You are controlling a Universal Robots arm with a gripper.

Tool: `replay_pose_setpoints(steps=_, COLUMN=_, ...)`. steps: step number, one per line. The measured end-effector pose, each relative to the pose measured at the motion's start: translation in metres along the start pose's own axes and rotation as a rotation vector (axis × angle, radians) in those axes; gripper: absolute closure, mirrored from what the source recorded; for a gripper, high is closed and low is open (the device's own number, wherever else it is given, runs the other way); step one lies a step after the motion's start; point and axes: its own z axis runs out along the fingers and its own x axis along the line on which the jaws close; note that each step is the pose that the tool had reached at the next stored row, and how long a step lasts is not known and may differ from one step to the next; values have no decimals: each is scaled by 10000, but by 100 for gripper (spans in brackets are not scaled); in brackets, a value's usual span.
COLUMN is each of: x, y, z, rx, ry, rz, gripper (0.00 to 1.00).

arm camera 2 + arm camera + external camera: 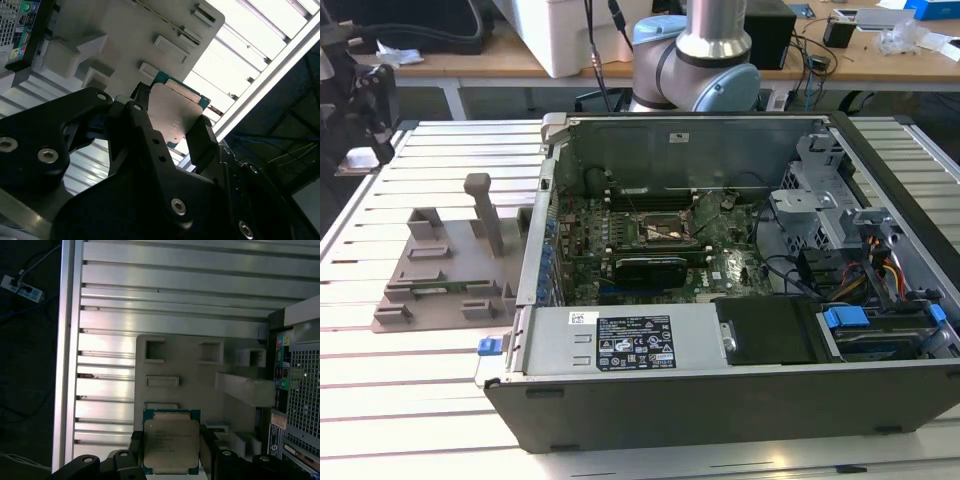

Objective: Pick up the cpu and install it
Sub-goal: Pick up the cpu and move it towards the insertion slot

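The cpu [171, 444] is gripped by the claw [171, 452], and it is clamped on two opposite edges between the black fingers [208, 454]. Its silvery metal top is turned to the first wrist view, with a thin green rim showing around it. In the second wrist view the cpu [176, 119] is seen pinched in the closed claw [172, 117], lifted clear of what lies beneath. Below it the grey fixture [200, 385] with its raised blocks and pockets is laid out on the slatted metal surface [175, 295], so the chip is held above the fixture and outside the computer case [300, 390]. In the exterior view the fixture [440, 270] is found at nine o'clock of the open case [720, 390], just beside its wall. Inside, the black-framed socket [665, 232] is seen on the motherboard near the case's middle. The robot arm [705, 50] is seen at twelve o'clock, behind the case.
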Motion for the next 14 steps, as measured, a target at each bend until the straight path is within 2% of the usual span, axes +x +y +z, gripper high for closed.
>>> replay_pose_setpoints(steps=4, x=-2, y=-2, z=-87, rx=0, ry=0, rz=0, gripper=46)
replay_pose_setpoints(steps=9, x=-8, y=-7, z=-303, rx=0, ry=0, rz=0, gripper=46)
replay_pose_setpoints(steps=11, x=-9, y=-8, z=-352, rx=0, ry=0, rz=0, gripper=46)
replay_pose_setpoints(steps=12, x=-10, y=-9, z=-410, rx=-1, ry=0, rz=0, gripper=46)
replay_pose_setpoints(steps=14, x=-10, y=-10, z=-413, rx=-2, ry=-3, rz=0, gripper=46)
